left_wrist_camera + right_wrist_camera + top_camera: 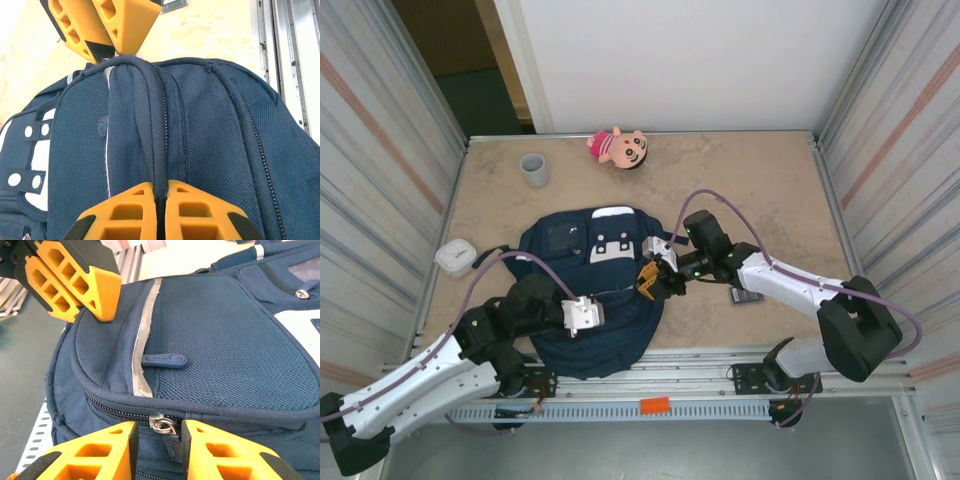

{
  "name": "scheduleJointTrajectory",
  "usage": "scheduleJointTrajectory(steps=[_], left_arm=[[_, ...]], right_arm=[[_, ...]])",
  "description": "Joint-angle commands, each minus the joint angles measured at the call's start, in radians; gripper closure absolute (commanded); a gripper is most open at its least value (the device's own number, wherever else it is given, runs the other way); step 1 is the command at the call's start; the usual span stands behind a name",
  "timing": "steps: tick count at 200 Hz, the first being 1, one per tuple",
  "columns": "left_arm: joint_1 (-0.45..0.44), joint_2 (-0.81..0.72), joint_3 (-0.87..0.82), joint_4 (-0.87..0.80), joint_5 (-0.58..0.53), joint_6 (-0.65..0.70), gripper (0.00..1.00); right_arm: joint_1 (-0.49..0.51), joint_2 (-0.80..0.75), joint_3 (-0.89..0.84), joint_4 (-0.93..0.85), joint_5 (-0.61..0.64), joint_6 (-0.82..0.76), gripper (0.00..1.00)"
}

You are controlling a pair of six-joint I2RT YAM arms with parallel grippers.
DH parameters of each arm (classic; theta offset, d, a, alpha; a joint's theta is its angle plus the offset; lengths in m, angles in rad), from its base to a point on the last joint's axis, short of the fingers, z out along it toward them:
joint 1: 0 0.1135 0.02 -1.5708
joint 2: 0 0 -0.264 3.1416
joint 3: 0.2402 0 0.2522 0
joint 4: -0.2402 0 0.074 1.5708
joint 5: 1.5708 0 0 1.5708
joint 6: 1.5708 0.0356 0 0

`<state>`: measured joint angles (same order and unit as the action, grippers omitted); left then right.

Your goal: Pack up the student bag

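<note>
The student bag (pixel 610 345), navy with a white buckle patch, lies flat in the middle of the table. My left gripper (pixel 161 192) is shut on a raised ridge of its fabric beside a zipper line (pixel 161 115); from above it is at the bag's near middle (pixel 603 313). My right gripper (pixel 159 432) stands open at the bag's right edge (pixel 647 278). The metal zipper slider (pixel 161 422) and its dark pull tab (pixel 173 446) lie between the jaws, with the tab against the right pad. Each wrist view shows the other gripper's orange fingers (pixel 100 25) (pixel 75 280) at the far side of the bag.
A pink plush doll (pixel 618 147) and a grey cup (pixel 534 170) stand at the back of the table. A small white case (pixel 454 256) lies left of the bag, a dark flat object (pixel 748 296) right of it. Metal walls close in both sides.
</note>
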<state>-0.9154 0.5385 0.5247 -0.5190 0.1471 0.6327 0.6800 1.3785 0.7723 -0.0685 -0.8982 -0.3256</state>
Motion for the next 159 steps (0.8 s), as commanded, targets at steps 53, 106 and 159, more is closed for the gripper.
scheduleJointTrajectory(steps=[53,106,159], left_arm=[[0.0,-0.027,0.005,0.123,0.023,0.008,1.0],[0.003,-0.043,0.001,0.126,0.017,0.006,1.0],[0.002,-0.031,0.004,0.112,0.012,0.014,1.0]], right_arm=[[-0.004,0.047,-0.006,0.003,-0.018,0.025,0.44],[0.008,0.04,-0.03,0.022,0.045,0.044,0.69],[0.0,-0.082,-0.078,0.089,0.227,0.074,0.89]])
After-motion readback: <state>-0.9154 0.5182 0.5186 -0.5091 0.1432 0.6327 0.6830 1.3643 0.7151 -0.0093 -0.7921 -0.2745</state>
